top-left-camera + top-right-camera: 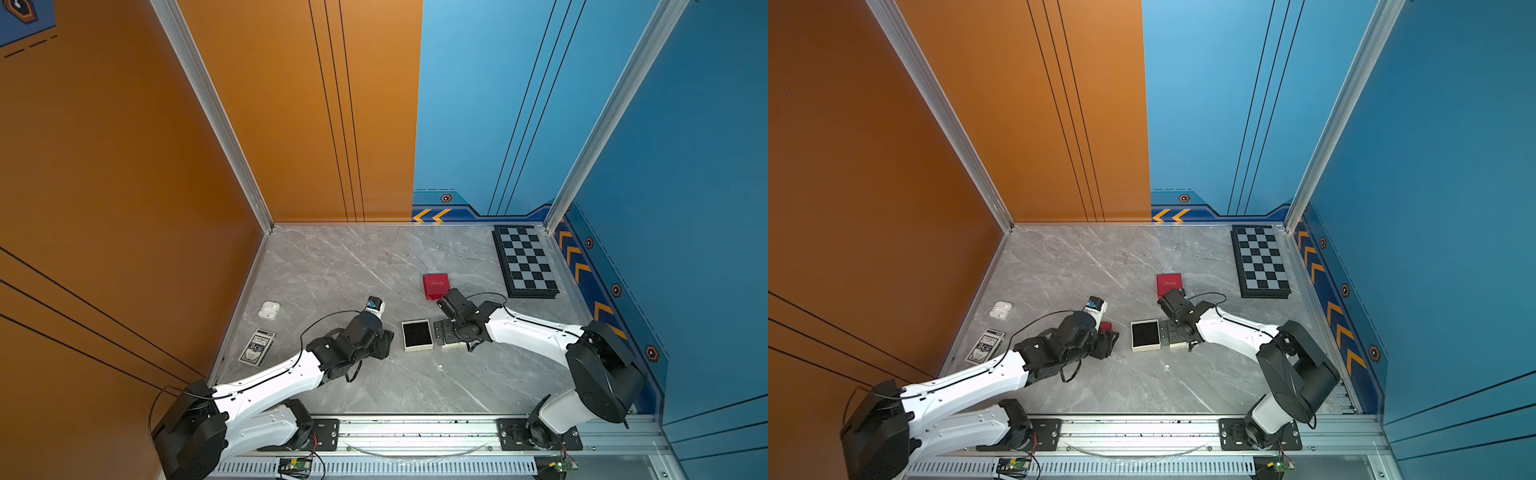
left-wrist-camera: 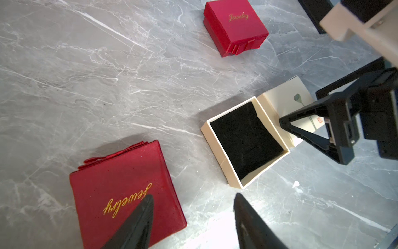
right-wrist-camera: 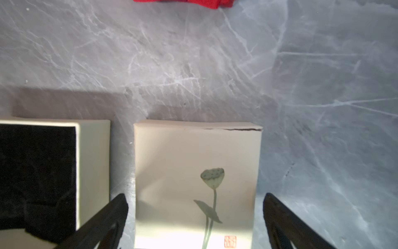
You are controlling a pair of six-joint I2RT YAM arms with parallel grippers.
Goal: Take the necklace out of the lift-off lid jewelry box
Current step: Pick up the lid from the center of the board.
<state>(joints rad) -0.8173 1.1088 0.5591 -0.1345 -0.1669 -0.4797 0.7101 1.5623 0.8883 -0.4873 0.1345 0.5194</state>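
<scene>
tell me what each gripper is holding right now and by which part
Nothing is held. The right gripper stands open astride the cream lotus lid, fingers just clear of its sides. The left gripper is open and empty.

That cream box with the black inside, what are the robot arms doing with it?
They are meant to get a necklace out of the square cream cardboard jewelry box. Its cream lid with a lotus picture is already off and lies flat right beside it. The right pincer hangs open over that lid. The left pincer is open too, empty, above a closed red jewelry box. No necklace shows on the black lining.
</scene>
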